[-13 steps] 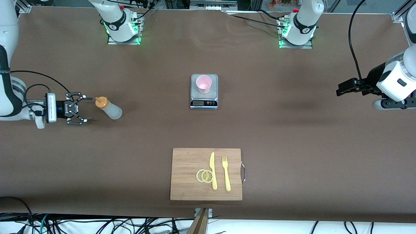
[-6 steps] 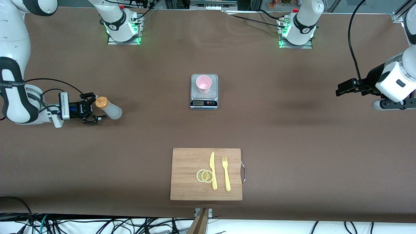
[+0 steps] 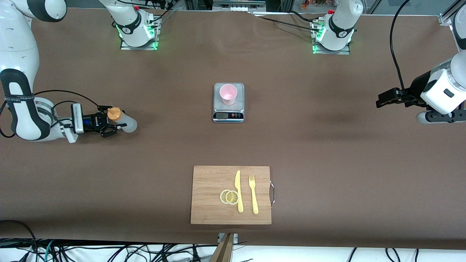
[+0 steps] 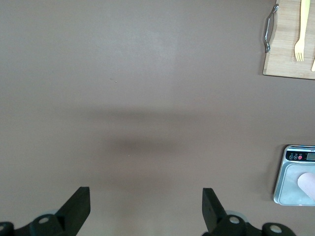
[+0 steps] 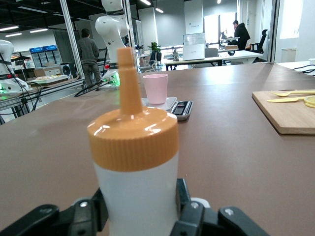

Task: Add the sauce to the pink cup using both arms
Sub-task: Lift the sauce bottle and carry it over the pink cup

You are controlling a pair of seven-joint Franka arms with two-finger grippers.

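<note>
The sauce bottle [image 3: 123,123], whitish with an orange nozzle cap, stands upright on the table toward the right arm's end. My right gripper [image 3: 117,117] is low over the table and closing around the bottle's body; in the right wrist view the fingers [image 5: 183,194] are on both sides of the sauce bottle [image 5: 135,162], not yet shut on it. The pink cup [image 3: 228,94] stands on a small scale [image 3: 228,115] in the middle of the table and also shows in the right wrist view [image 5: 155,88]. My left gripper [image 3: 379,99] is open and empty, waiting above the left arm's end of the table.
A wooden cutting board [image 3: 207,196] with a handle lies nearer to the front camera than the scale. On it lie a yellow knife [image 3: 239,191], a yellow fork [image 3: 253,194] and two lemon slices [image 3: 229,197]. Cables run along the table's front edge.
My right gripper came down and moved toward the bottle, and its fingers, wide open before, are now closing around the bottle. The bottle, the cup and the left arm have stayed put.
</note>
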